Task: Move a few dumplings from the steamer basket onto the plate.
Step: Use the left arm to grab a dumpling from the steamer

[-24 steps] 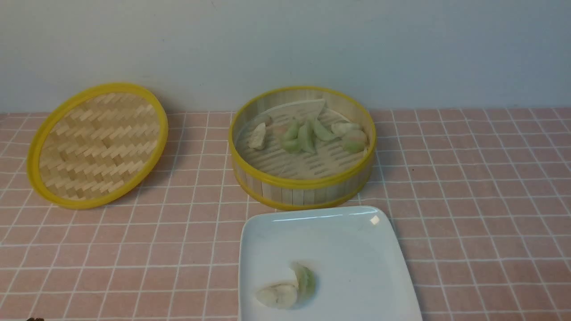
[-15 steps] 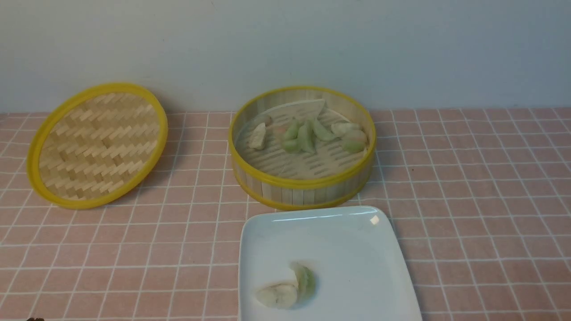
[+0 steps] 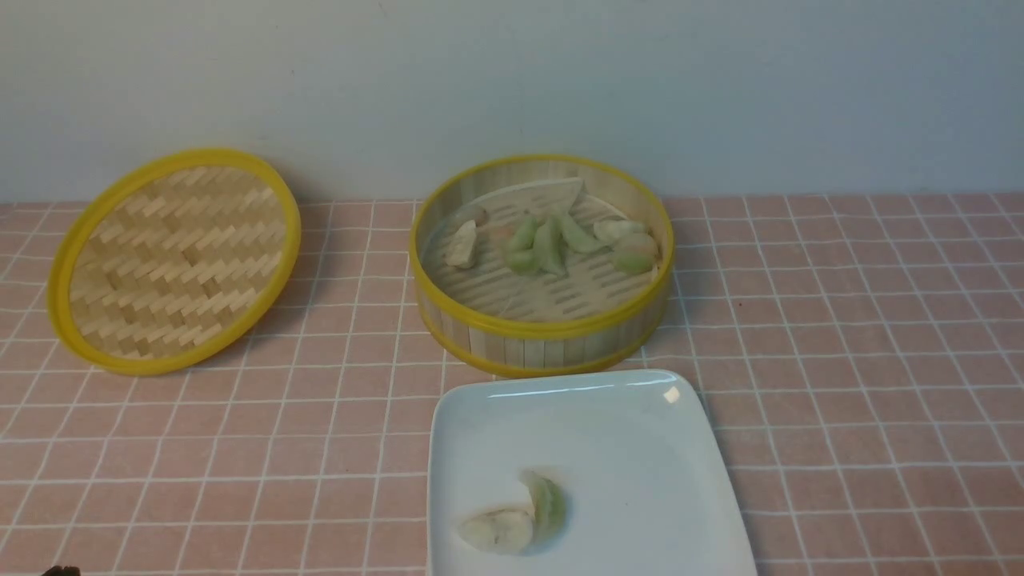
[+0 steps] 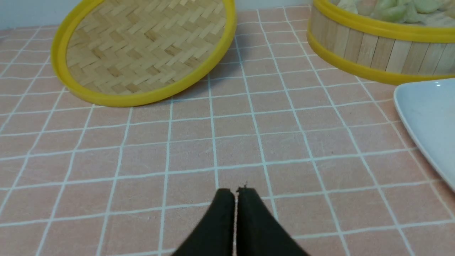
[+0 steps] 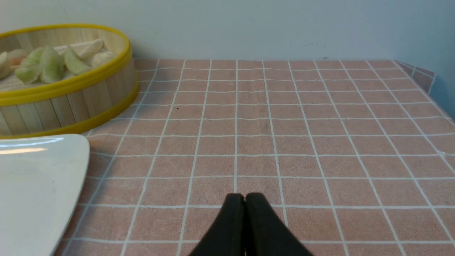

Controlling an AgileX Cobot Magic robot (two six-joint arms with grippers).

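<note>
Over cloth (image 4: 227, 142), left gripper (image 4: 235, 193) pinched closed, empty, well apart from lid (image 4: 142, 53) rim and plate (image 4: 430, 117) edge; right gripper (image 5: 244, 197) likewise (nothing held), wide cloth ahead.

Left gripper (image 4: 236, 192) and right gripper (image 5: 244, 197) closed, empty.
</note>
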